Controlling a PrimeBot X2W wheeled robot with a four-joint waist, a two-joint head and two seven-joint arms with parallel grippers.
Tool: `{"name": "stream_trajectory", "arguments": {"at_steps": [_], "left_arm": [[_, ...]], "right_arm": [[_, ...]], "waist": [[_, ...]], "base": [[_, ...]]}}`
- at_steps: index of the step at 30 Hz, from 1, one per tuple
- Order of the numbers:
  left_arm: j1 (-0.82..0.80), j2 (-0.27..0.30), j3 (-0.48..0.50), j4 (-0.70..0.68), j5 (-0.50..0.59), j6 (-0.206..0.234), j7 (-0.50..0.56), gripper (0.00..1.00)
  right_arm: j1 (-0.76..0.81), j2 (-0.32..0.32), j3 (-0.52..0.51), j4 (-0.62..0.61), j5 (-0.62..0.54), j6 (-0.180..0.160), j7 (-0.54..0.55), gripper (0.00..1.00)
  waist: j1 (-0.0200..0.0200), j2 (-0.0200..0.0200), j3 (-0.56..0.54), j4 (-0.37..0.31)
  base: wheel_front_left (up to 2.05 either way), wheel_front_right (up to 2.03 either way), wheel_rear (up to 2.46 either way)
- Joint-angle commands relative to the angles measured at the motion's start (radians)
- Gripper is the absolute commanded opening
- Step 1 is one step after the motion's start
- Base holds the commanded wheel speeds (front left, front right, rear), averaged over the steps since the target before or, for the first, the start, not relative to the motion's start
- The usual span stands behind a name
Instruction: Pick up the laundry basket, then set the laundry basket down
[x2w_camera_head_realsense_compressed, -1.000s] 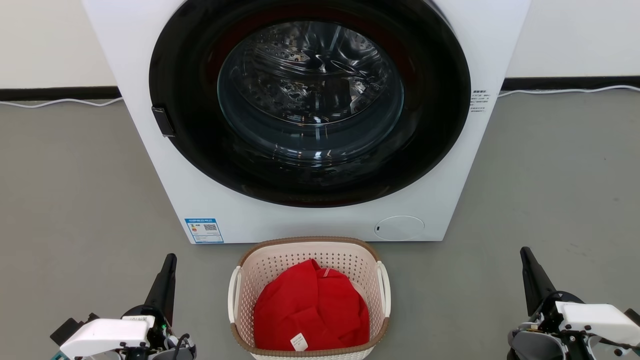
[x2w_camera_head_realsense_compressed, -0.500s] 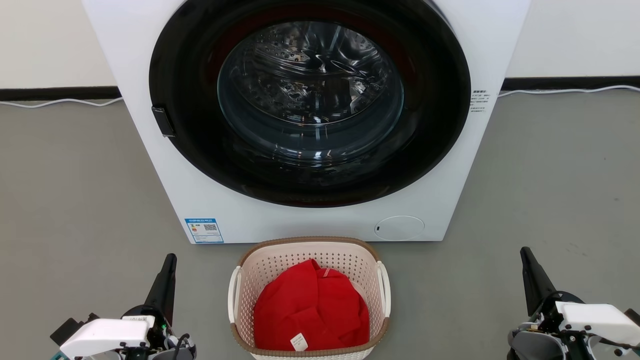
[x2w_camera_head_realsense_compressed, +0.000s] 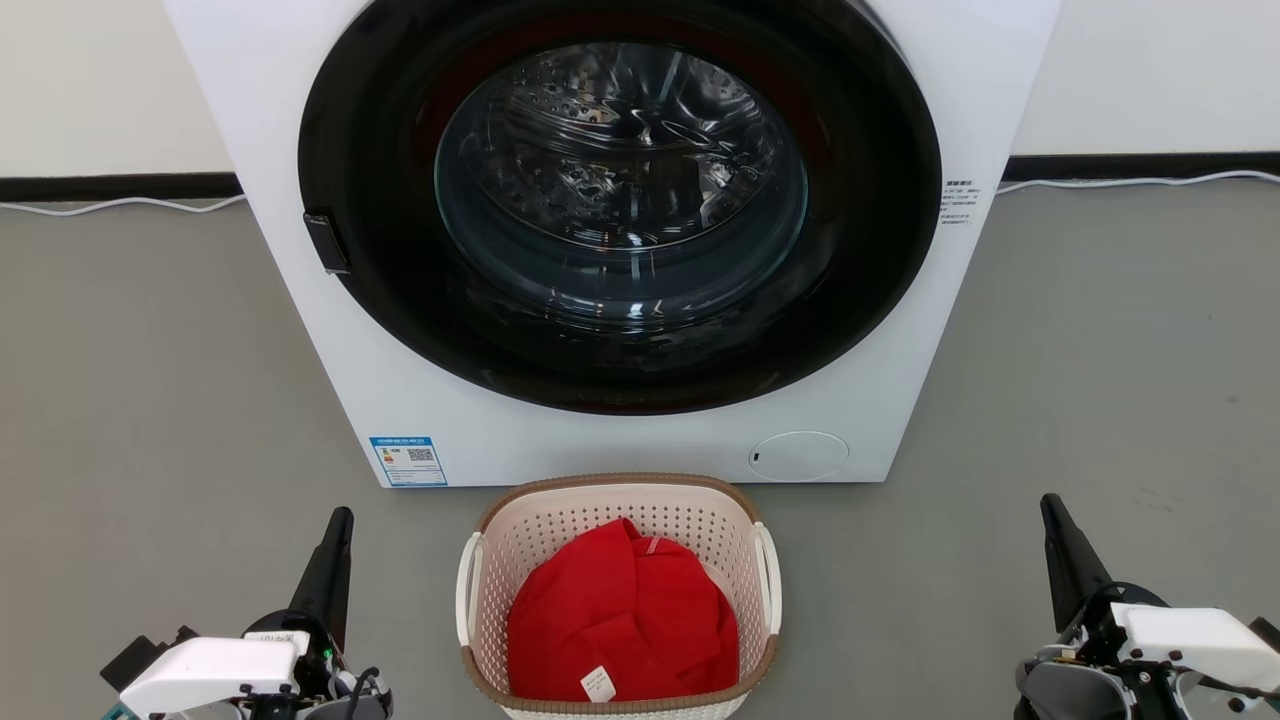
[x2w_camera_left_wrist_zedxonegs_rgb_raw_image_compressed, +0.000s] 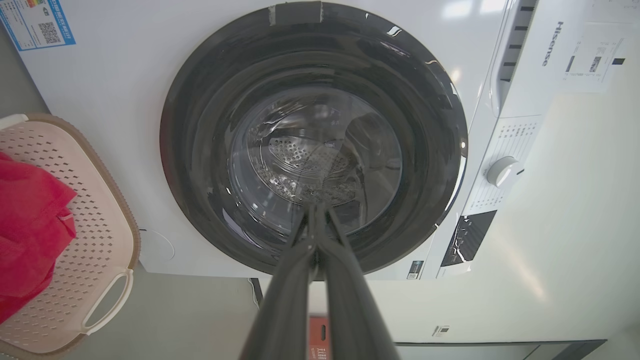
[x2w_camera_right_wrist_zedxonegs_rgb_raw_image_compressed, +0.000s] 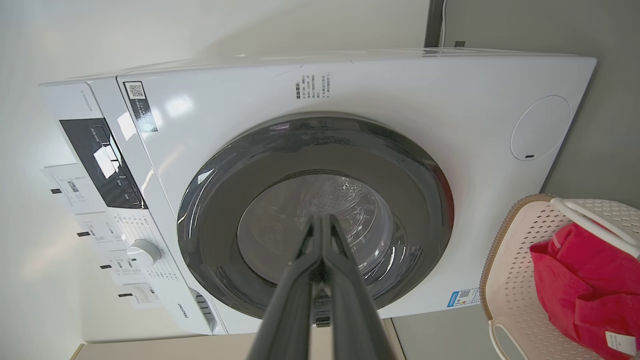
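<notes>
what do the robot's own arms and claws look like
The left claw and right claw are each two long, tapering dark fingers ending in narrow tips. Each sits on a black wrist housing capped by a blocky white cover, with thin black cables looped alongside. The left wrist has a small green light.

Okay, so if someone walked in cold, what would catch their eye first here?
The big white front-loading washing machine with its round black glass door dominates the upper middle. Just before it on the grey floor sits the small cream perforated plastic laundry basket, a bright red cloth heaped inside.
</notes>
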Motion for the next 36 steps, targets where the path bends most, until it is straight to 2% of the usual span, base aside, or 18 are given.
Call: {"name": "stream_trajectory", "arguments": {"at_steps": [1,36], "left_arm": [[-0.051,0.011,0.030,-0.023,-0.006,-0.007,0.006,0.00],[-0.051,0.011,0.030,-0.023,-0.006,-0.007,0.006,0.00]], "right_arm": [[-0.041,-0.003,0.018,-0.028,-0.003,0.007,0.011,0.00],[-0.041,-0.002,0.017,-0.028,-0.003,0.007,0.011,0.00]], "waist": [[0.0000,0.0000,0.000,0.000],[0.0000,0.0000,0.000,0.000]], "base": [[0.00,0.00,0.00],[0.00,0.00,0.00]]}}
